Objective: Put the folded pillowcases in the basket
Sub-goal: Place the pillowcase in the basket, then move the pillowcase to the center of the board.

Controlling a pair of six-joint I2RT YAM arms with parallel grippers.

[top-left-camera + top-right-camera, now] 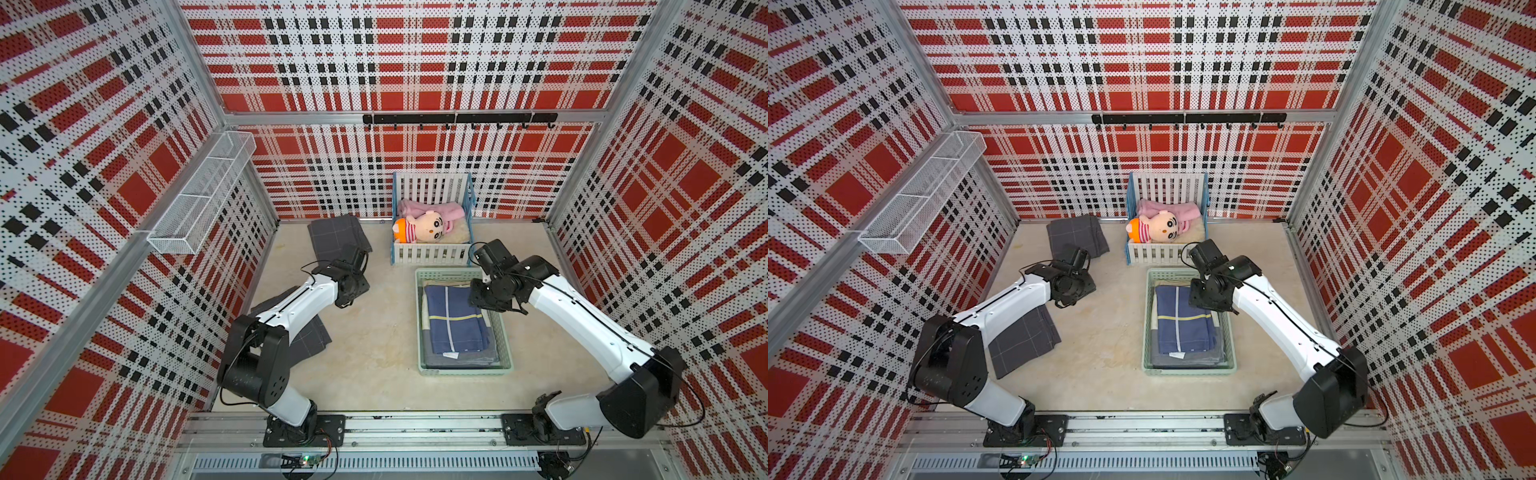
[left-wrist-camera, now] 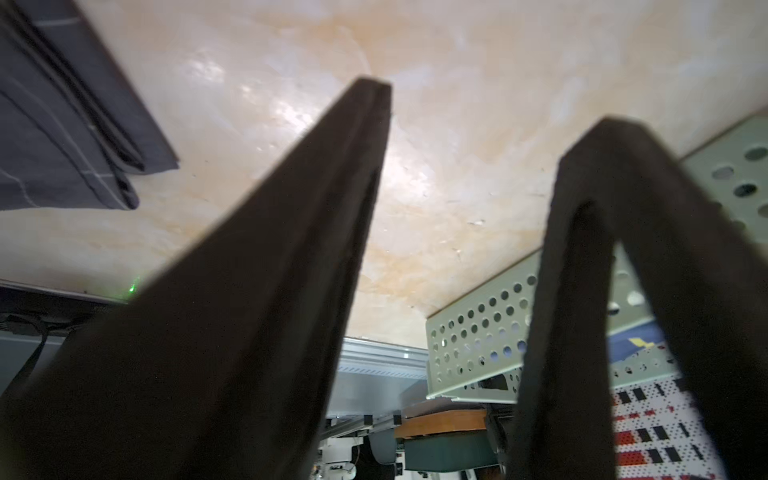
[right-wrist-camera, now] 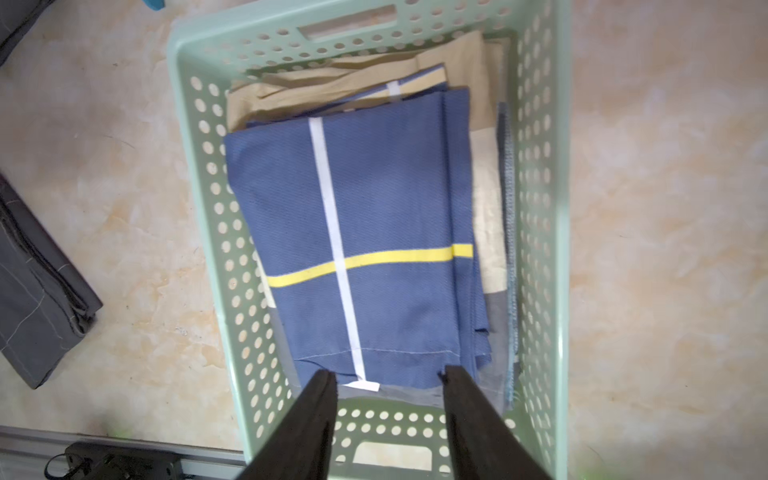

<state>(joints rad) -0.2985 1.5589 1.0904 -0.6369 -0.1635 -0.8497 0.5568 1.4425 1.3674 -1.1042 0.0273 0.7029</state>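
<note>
In both top views the left arm (image 1: pixel 297 305) and right arm (image 1: pixel 582 328) share one build: glossy white tapered shells with a thin dark seam, bulky matte-black joint housings dotted with small screw holes, and thin black cables looping past the joints. Each stands on a black base plate (image 1: pixel 305 430) bolted to a silver rail (image 1: pixel 415 428) along the lower edge of the frame. The left gripper (image 2: pixel 494 104) and right gripper (image 3: pixel 388 372) carry long, tapering matte-black fingers.

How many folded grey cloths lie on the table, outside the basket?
2. One grey cloth lies at the back, left of the crib. The second lies nearer the front, partly hidden under the left arm.
</note>
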